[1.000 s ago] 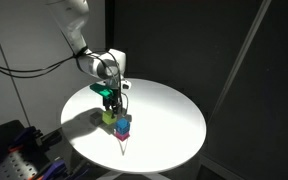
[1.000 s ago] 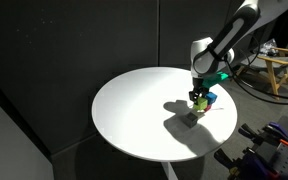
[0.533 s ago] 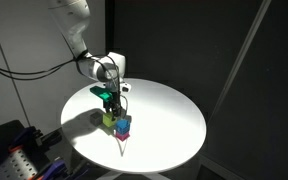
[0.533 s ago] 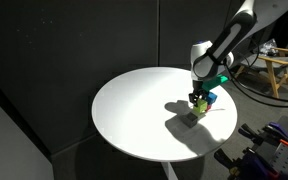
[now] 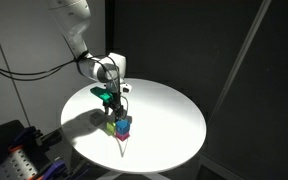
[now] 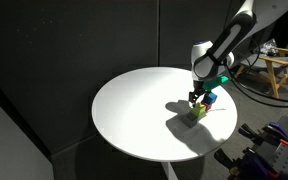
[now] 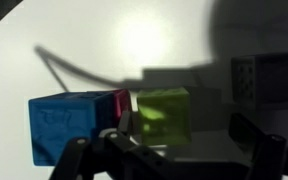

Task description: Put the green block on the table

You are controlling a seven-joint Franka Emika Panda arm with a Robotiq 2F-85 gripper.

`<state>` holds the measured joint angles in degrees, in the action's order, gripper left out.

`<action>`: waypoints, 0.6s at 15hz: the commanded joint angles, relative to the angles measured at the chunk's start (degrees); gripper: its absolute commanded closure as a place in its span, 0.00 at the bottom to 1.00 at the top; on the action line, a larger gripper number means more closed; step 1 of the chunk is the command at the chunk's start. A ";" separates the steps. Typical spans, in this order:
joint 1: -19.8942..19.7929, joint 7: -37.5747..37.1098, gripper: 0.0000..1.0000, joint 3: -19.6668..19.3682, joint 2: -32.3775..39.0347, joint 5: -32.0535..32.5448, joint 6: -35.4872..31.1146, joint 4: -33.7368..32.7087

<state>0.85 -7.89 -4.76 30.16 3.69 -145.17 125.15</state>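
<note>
The green block rests on the white table, right beside a blue cube that has a magenta block under it. My gripper is open and straddles the green block. One finger sits close to its left side, and a clear gap separates the block from the other finger. In both exterior views the gripper hangs just above the green block, which lies on the table.
A grey cube stands on the table a little beyond and to the right of the green block in the wrist view. The blue cube sits tight beside the gripper. Dark walls surround the round table, and its rim is close to the blocks.
The jaws have opened and let go of the green block, which has dropped slightly from between the fingers onto the table. The arm has barely moved.
</note>
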 commanded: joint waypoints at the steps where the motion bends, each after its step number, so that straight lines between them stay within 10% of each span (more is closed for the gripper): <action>1: 1.05 -1.97 0.00 -1.23 -0.59 0.96 1.18 -0.28; 9: 1.99 -2.81 0.00 -1.75 -3.24 1.62 4.82 0.31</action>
<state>1.67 -8.76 -5.97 29.44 4.03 -143.21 125.05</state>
